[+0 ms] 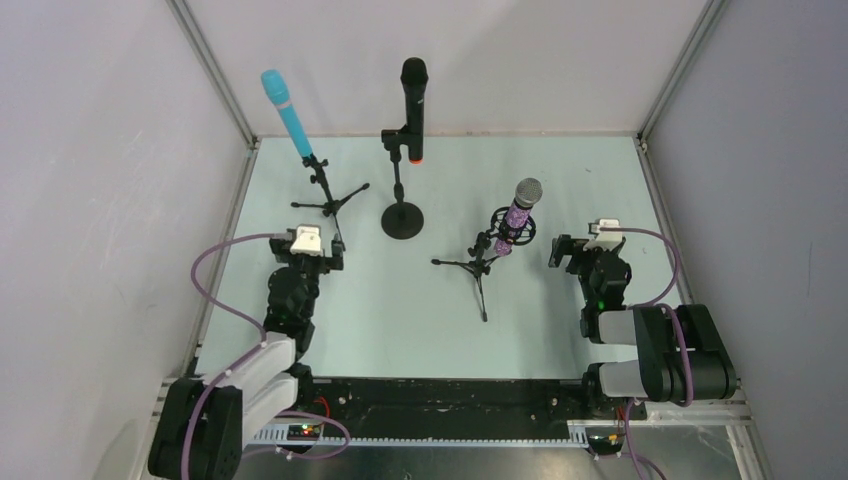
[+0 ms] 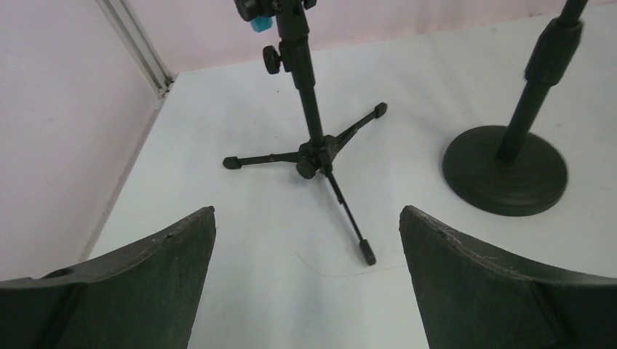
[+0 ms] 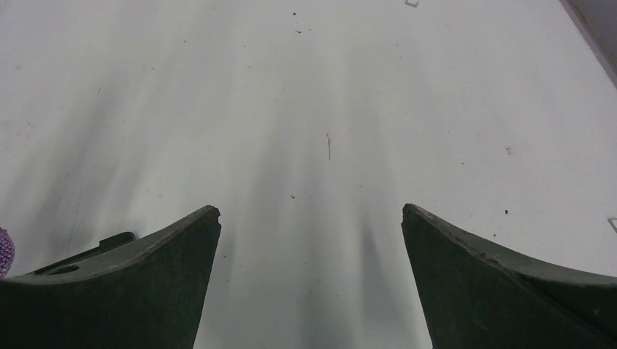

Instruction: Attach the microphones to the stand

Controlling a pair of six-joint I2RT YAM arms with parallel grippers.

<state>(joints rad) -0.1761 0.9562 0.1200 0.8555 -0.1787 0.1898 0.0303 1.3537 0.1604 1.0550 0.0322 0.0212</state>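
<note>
All three microphones sit in stands. The turquoise one (image 1: 286,112) leans in a small tripod stand (image 1: 326,196) at the back left; its lower end (image 2: 260,24) and that tripod (image 2: 314,149) show in the left wrist view. The black one with an orange end (image 1: 413,100) stands upright in a round-base stand (image 1: 402,218). The purple glitter one (image 1: 520,213) rests in a low tripod stand (image 1: 480,264). My left gripper (image 1: 310,236) (image 2: 307,211) is open and empty, just in front of the turquoise mic's tripod. My right gripper (image 1: 590,238) (image 3: 311,209) is open and empty, to the right of the purple mic.
The round base (image 2: 506,171) lies to the right of the left gripper. A tripod leg tip (image 2: 367,253) reaches close to the left gripper's fingers. Grey walls with metal frame rails (image 1: 215,70) enclose the table on three sides. A sliver of purple (image 3: 5,251) shows at the right wrist view's left edge.
</note>
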